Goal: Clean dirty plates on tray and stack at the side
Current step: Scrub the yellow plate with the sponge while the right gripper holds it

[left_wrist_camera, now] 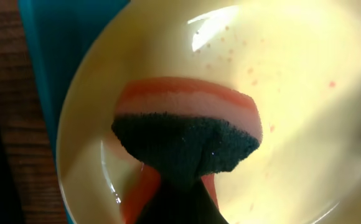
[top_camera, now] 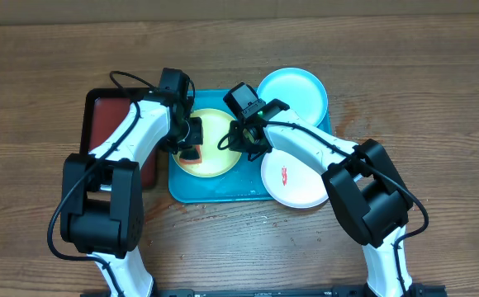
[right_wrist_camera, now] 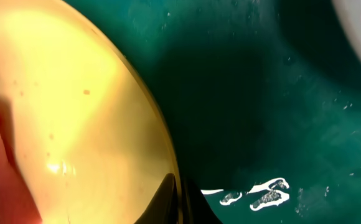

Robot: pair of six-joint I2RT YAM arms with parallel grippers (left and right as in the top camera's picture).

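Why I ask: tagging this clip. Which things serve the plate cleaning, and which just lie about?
Job: yellow-green round plastic plate; pale cyan round plastic plate; white round plastic plate; large turquoise plastic tray; orange sponge with dark scouring pad.
Lying about: smaller black tray with red inside.

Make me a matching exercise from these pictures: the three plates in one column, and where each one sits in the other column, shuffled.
Column one:
1. yellow-green plate
2. pale cyan plate
3. white plate

Column two:
A. far right corner of the tray
B. near right corner of the tray, red smear on it
C. left part of the tray, with the sponge on it

Pairs: 1-C, 2-A, 3-B
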